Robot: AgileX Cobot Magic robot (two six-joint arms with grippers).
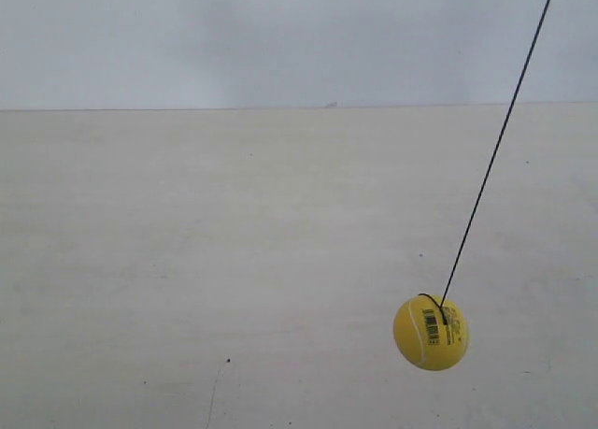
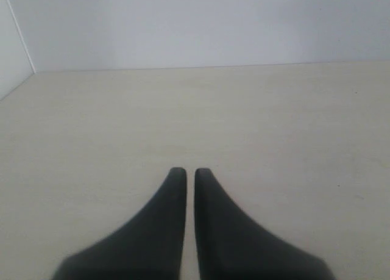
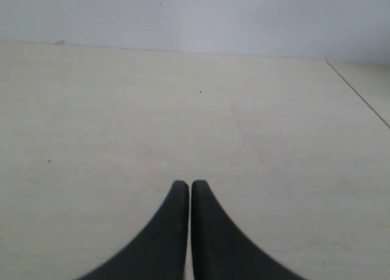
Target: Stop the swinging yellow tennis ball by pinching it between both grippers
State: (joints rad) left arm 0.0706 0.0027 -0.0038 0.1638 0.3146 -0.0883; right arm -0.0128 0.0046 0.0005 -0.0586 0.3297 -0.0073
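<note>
The yellow tennis ball (image 1: 431,332), with a black barcode print, hangs low at the exterior view's right on a thin dark string (image 1: 498,144) that slants up to the top right corner. Neither arm shows in the exterior view. In the left wrist view my left gripper (image 2: 185,171) is shut, its black wedge fingers (image 2: 164,231) almost touching with nothing between them, above bare tabletop. In the right wrist view my right gripper (image 3: 185,183) is likewise shut and empty. The ball appears in neither wrist view.
A pale beige tabletop (image 1: 234,261) runs back to a light grey wall (image 1: 280,36). A side wall corner (image 2: 18,42) stands by the table in the left wrist view. A thin seam (image 3: 359,94) crosses the table in the right wrist view.
</note>
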